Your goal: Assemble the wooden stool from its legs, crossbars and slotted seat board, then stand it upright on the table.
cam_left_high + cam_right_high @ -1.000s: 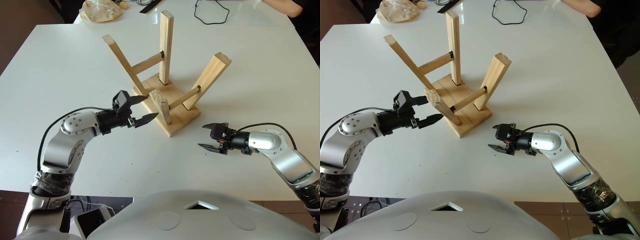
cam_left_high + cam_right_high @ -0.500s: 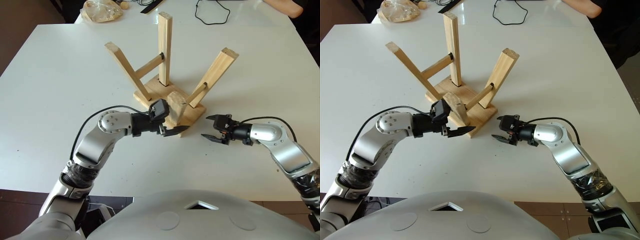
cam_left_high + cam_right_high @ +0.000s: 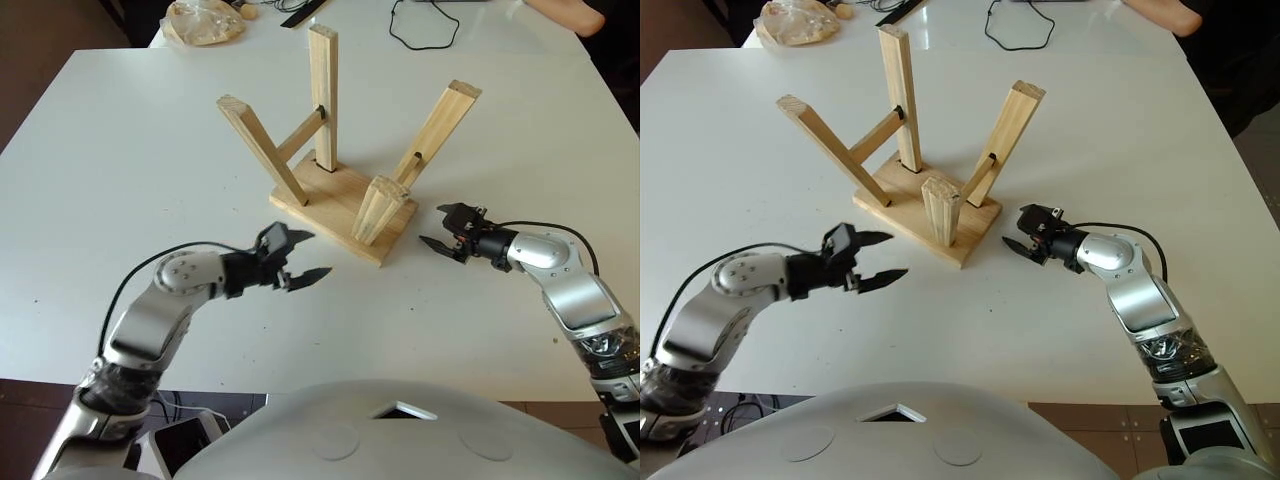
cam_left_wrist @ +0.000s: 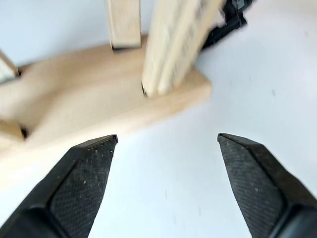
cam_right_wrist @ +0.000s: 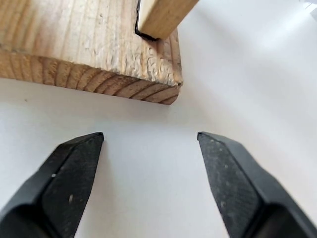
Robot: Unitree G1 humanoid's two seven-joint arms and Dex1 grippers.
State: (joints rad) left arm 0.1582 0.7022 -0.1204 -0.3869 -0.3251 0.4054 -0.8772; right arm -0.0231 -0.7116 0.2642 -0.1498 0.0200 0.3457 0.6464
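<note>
The wooden stool lies upside down mid-table, its seat board point(image 3: 335, 203) flat on the top and its legs pointing up. The nearest leg point(image 3: 378, 208) rises at the board's front corner. Crossbars point(image 3: 299, 134) join the legs. My left gripper point(image 3: 300, 258) is open and holds nothing, hovering low just off the board's near left edge. In the left wrist view its fingertips point(image 4: 106, 144) frame the board point(image 4: 89, 104) and that leg point(image 4: 173, 44). My right gripper point(image 3: 440, 228) is open beside the board's right corner point(image 5: 163, 89), a small gap away.
The white table point(image 3: 120, 150) has free room on both sides of the stool and along its near edge. At the back stand a clear bag point(image 3: 203, 20) and a looped black cable point(image 3: 420, 25).
The stool has turned on the table, its near leg swinging to the right. My left gripper has drawn back from that leg to the near left. My right gripper has moved up to the board's right corner.
</note>
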